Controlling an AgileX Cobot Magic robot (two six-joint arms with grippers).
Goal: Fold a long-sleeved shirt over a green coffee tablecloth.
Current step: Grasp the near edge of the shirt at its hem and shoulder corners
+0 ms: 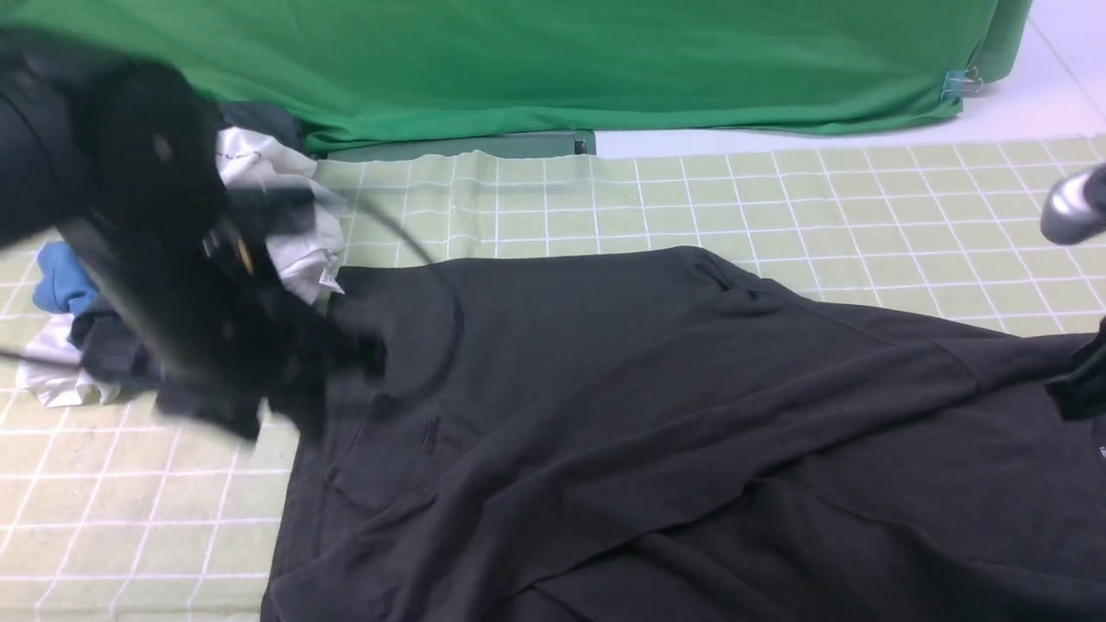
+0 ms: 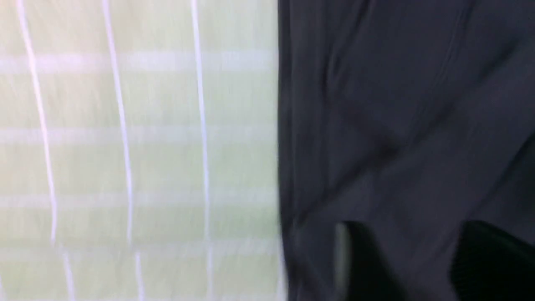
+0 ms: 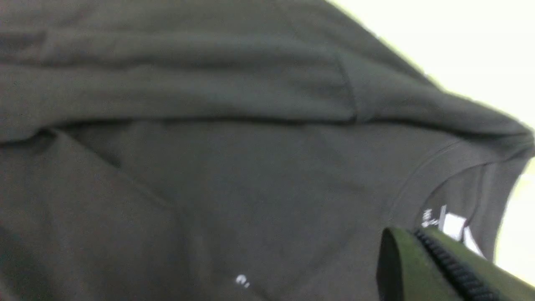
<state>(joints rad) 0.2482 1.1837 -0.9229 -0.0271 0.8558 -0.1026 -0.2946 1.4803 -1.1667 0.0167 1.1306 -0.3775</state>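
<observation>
The blurry left pincer (image 2: 413, 259), at nine o'clock of the long-sleeved shirt (image 1: 648, 415), had fingers (image 2: 359, 267) apart; the right pincer (image 3: 413, 244) (mostly cut off) looked closed.

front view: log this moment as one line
shirt lying on tablecloth | left hand open over shirt edge | right hand shut by neck label

Open lanes: bare green coffee tablecloth (image 1: 864, 199) in the far band beyond the long-sleeved shirt (image 1: 657, 415), and in the near-left corner beside the shirt's edge. Obstacles: pile of white, blue and dark garments (image 1: 285, 207) at far left, just beside the shirt's far-left corner; left arm (image 1: 130, 216), blurred, hanging over that pile and corner; deep green fabric (image 1: 562, 60) closing off the far edge; right arm (image 1: 1076, 203) intruding at the right edge. The shirt covers the centre and near right of the counter.
</observation>
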